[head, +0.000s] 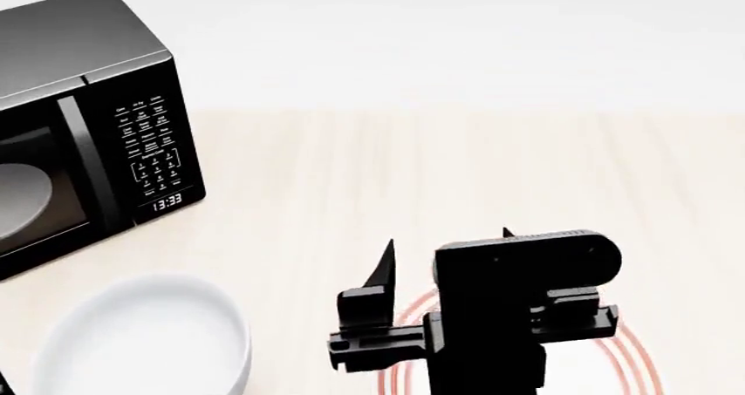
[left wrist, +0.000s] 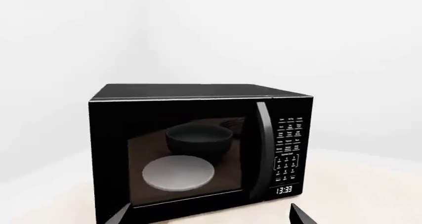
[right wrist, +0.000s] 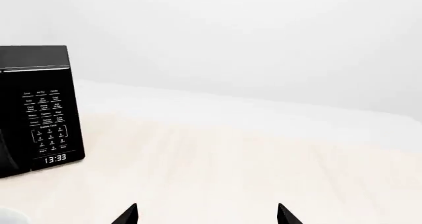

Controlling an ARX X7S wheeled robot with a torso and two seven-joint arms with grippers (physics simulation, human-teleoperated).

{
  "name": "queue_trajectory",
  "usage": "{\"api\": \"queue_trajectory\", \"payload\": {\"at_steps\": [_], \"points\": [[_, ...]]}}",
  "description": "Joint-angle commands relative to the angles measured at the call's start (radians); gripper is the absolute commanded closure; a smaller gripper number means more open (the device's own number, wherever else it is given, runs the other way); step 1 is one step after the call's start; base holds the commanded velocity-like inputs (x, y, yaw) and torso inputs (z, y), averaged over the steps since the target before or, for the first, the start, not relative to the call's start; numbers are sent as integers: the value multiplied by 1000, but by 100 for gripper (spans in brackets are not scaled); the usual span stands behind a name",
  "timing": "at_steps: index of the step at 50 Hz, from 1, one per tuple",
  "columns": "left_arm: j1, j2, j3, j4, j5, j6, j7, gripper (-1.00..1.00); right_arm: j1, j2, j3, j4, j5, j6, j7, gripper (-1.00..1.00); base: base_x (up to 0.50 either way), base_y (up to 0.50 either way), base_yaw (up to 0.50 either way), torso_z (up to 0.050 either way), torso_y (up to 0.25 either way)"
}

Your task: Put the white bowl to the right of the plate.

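White and shiny, the deep round bowl (head: pixel 146 338) sits left of the flat red-ringed plate (head: pixel 634 356), which is under my wide-apart right pincer (head: pixel 448 255).

One white bowl (head: pixel 146 338), one plate (head: pixel 634 360) — one microwave (head: pixel 87 125).

We see the white bowl (head: pixel 146 338): plain glossy white, deep, round, upright on the light wood table, at the head view's lower left, partly cut by the frame edge. The plate (head: pixel 634 360), flat and white with thin red concentric rings near its rim, lies to the bowl's right, apart from it, mostly hidden.
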Motion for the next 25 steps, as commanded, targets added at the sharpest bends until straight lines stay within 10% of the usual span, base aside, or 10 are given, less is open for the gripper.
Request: {"api": "queue_trajectory", "payload": {"at_steps": [1,4,25], "points": [[33,-3,-73,4,1,11,-61,-100,240,-90,112,54,110,281,36,-100,0,0,0,0,0],[21,-6,-129,-17,-26,-17,-92,-100,384,-93,50,241,446,341,269,-100,0,0,0,0,0],[19,-16,-159,-37,-51,-9,-112,-100,516,-84,-67,511,836,264,561,-100,0,0,0,0,0]]}}
